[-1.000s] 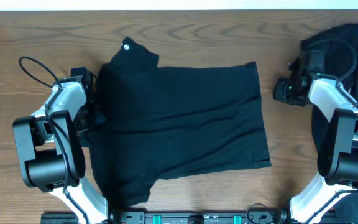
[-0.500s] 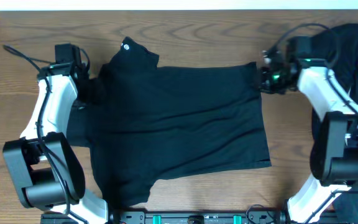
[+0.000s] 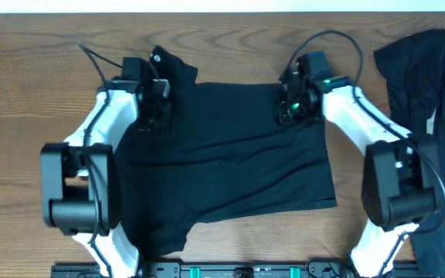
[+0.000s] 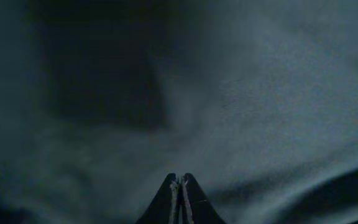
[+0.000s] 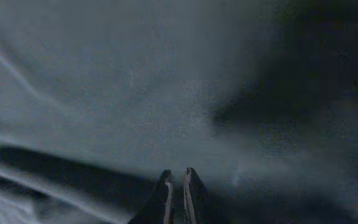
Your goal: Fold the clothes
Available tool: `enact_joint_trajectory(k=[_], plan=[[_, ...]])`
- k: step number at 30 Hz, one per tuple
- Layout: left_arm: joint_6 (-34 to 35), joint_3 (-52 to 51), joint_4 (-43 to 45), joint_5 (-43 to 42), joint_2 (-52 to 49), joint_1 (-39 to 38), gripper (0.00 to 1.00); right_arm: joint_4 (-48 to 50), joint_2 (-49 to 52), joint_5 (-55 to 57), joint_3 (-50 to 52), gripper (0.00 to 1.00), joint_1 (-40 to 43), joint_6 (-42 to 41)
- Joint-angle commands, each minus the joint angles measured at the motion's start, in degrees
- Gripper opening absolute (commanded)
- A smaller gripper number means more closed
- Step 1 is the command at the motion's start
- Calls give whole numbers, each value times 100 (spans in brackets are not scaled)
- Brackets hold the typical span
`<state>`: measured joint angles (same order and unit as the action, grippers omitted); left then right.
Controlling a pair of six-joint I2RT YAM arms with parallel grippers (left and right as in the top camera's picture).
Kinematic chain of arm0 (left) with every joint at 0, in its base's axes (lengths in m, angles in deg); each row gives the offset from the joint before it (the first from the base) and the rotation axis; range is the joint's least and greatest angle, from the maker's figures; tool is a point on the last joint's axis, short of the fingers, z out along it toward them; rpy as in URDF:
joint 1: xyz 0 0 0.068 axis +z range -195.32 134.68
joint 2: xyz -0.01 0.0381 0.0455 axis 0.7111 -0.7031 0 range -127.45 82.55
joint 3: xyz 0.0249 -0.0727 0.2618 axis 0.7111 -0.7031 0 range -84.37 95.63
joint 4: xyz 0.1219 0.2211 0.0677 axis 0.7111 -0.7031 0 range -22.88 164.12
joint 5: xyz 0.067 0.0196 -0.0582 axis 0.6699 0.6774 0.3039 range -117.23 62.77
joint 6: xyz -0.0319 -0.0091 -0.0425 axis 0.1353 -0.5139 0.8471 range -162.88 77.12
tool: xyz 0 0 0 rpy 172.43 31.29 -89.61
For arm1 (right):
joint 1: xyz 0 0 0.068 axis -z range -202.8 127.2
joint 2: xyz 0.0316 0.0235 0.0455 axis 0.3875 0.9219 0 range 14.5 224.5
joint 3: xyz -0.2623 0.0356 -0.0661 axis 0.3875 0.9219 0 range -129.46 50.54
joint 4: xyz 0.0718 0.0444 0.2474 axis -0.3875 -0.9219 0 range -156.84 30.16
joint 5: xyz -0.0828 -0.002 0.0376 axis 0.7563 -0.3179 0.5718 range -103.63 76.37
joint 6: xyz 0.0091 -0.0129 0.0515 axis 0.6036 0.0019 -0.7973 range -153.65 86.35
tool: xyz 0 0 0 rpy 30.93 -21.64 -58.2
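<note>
Left hand (image 3: 158, 106) and right hand (image 3: 288, 108) press clenched near the far edge of the clothes (image 3: 230, 154) spread on the surface (image 3: 37, 62), any pinch of cloth unclear; a clean fold likely needs both corners lifted level and drawn evenly nearward.

The clothes (image 3: 230, 154) lie spread flat on the table (image 3: 22, 100). The left gripper (image 3: 158, 114) sits over their far left part, and the right gripper (image 3: 287, 108) over their far right corner. Another garment (image 3: 412, 66) lies right of the clothes, apart from them.
</note>
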<state>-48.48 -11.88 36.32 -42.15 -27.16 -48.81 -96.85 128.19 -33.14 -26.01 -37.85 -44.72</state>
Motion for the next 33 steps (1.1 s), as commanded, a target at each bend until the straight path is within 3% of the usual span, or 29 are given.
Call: enact_joint_trajectory(k=[1, 6, 11, 22, 29, 33], plan=[[-280, -68, 2, -52, -229, -133, 6, -11, 404, 92, -46, 5, -195, -114], [-380, -70, 166, -50, -494, -243, 6, 61, 752, 175, -46, 3, -304, -118], [-317, -70, 848, -24, -850, -243, 6, 439, 1021, 1296, -46, 2, -199, -778], [1095, 79, 2979, 94, -1408, -245, 6, 1364, 1121, 1467, -68, 3, 634, -1377], [1054, 1174, 2411, -212, -1394, -245, 7, 1126, 981, 815, -463, 9, 1084, -581], [673, 2096, 1331, -221, -1325, -238, 17, 549, 638, 422, -796, 24, 1366, -378]])
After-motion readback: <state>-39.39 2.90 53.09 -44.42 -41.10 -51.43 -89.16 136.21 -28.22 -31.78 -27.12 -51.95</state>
